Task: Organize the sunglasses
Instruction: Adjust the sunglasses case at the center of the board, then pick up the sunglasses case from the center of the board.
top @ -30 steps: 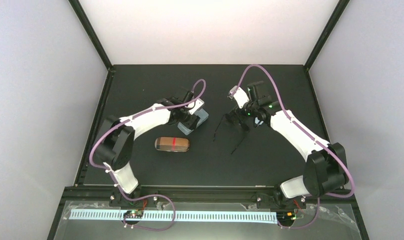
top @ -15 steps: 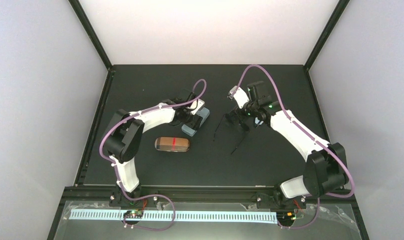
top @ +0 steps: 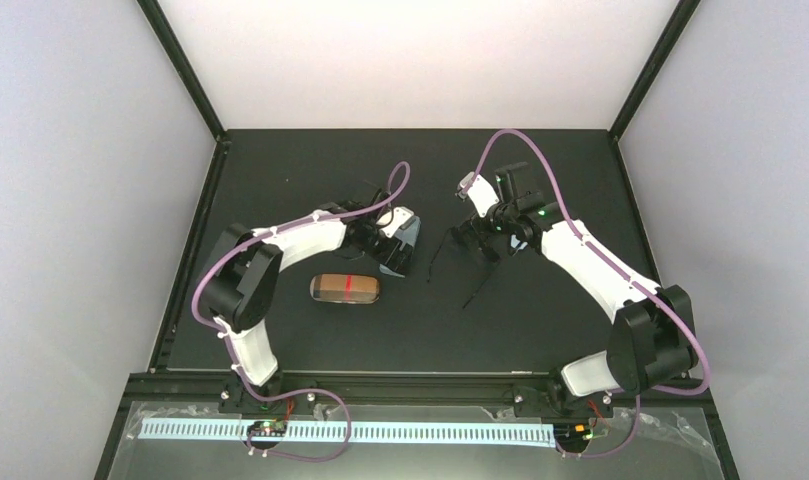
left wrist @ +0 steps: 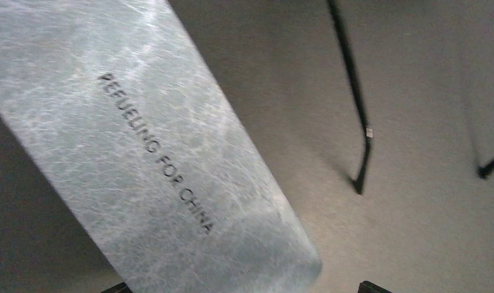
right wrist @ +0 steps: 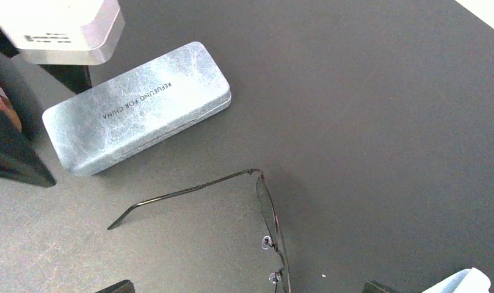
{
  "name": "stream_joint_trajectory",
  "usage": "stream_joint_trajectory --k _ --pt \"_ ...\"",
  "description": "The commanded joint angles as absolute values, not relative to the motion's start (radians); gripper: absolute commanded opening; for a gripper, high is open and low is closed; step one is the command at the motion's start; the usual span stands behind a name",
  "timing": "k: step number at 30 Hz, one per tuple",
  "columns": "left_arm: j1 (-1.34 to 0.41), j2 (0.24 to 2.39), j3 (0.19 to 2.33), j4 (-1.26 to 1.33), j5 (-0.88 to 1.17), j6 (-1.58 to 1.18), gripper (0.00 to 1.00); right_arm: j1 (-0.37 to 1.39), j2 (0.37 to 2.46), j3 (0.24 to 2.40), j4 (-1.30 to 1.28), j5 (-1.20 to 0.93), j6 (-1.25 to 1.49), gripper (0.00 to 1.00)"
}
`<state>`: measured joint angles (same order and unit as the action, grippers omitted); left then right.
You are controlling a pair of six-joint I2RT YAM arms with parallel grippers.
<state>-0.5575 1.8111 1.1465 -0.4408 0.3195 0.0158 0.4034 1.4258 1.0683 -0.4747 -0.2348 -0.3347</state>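
The black sunglasses (right wrist: 272, 226) are a thin wire frame lying on the dark table with one arm (right wrist: 183, 192) stretched out to the left. They sit below my right gripper (right wrist: 247, 287), which is open with its fingertips wide to either side of them. In the top view the sunglasses (top: 470, 258) lie just in front of the right gripper (top: 483, 236). My left gripper (top: 398, 250) stands open over the near end of the blue-grey case (left wrist: 146, 152). One sunglasses arm (left wrist: 353, 91) shows to the right of the case.
The blue-grey case (right wrist: 137, 107) lies flat and closed, left of the sunglasses. A tan case (top: 345, 288) with a red band lies nearer the arm bases. A light blue cloth (right wrist: 470, 281) peeks in at the lower right of the right wrist view.
My left gripper has opened wider and turned over the blue-grey case, which now lies flat on the table. The right arm and the sunglasses have barely moved.
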Motion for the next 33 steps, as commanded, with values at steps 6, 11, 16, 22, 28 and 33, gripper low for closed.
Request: stream_joint_trajectory --k 6,11,16,22,28,33 --pt "-0.574 1.798 1.157 -0.454 0.680 0.074 0.92 0.400 1.453 1.077 -0.479 -0.234 -0.344 1.00" --pt "-0.590 1.803 1.183 -0.458 0.778 0.105 0.91 0.400 1.450 1.075 -0.478 -0.234 -0.341 1.00" --pt "-0.582 1.725 1.146 -0.453 0.767 0.177 0.91 0.400 1.452 1.067 -0.467 -0.261 -0.334 1.00" --pt "-0.517 1.568 1.100 -0.443 0.604 0.225 0.92 0.408 1.490 1.097 -0.441 -0.377 -0.247 1.00" --pt "-0.412 1.392 1.034 -0.403 0.389 0.242 0.96 0.523 1.560 1.132 -0.418 -0.292 -0.187 1.00" --pt "-0.309 1.296 0.992 -0.391 0.292 0.239 0.97 0.621 1.668 1.197 -0.405 -0.192 -0.115 1.00"
